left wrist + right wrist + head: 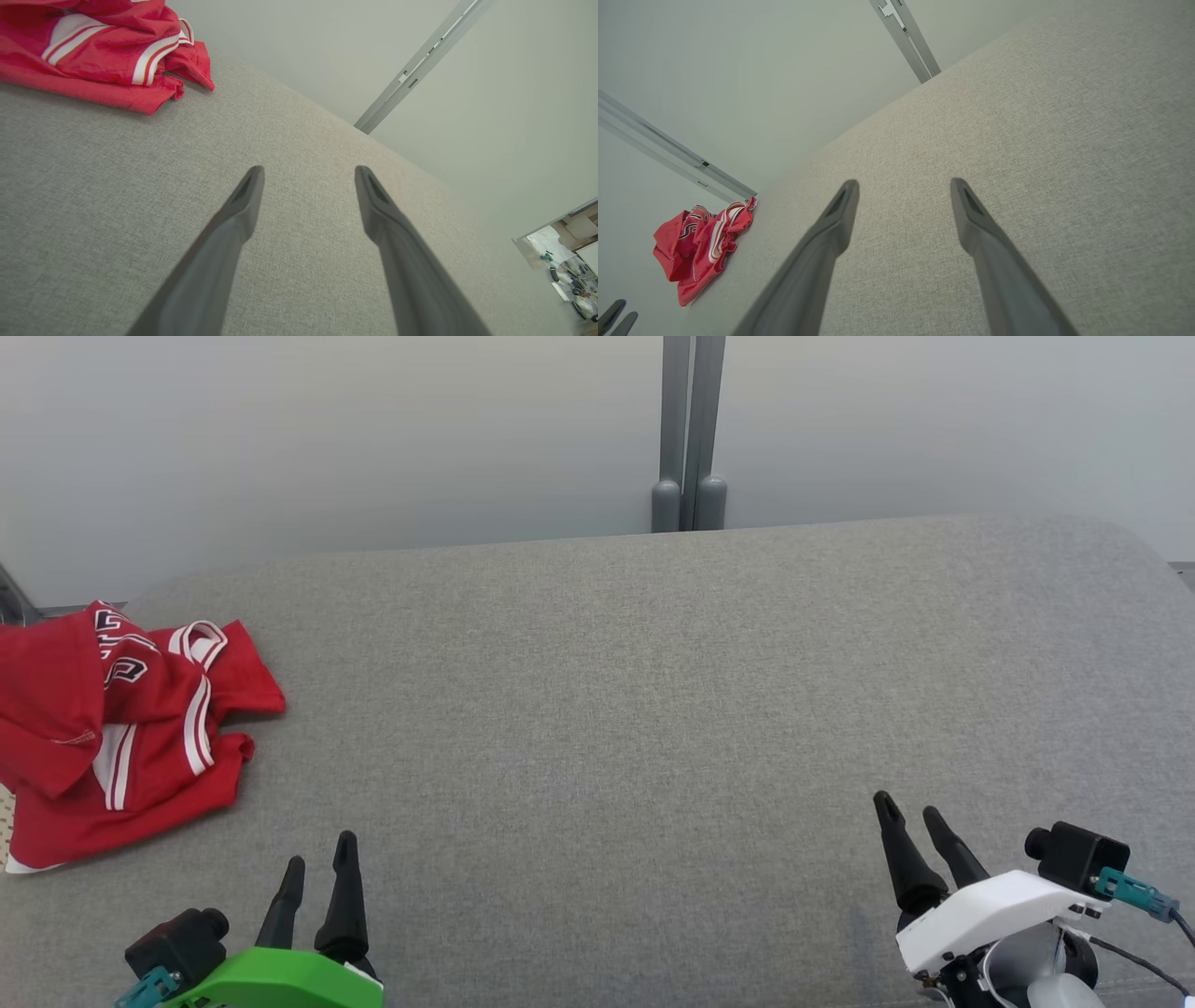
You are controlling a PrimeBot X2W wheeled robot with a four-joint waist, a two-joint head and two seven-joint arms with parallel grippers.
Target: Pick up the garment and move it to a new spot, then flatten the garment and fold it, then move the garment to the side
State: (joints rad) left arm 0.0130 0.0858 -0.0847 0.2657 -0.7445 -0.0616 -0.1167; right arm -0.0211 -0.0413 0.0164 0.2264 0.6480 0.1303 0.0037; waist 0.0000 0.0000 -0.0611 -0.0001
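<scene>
Start of a folding job: my left tool (320, 852) and right tool (907, 805) hang wide and empty above the near side of the grey table (653, 709). The crumpled red garment (121, 728), white-striped, lies at the table's left edge, ahead and left of my left tool, which is far nearer. The heap shows no clear long axis. Its dark-and-white lettering is too folded to read.

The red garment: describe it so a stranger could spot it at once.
Start at the broad grey fabric tabletop. Follow it to its left edge, ahead of the left gripper. There lies a crumpled red garment with white stripes and dark lettering, the one bright thing lying on it.
</scene>
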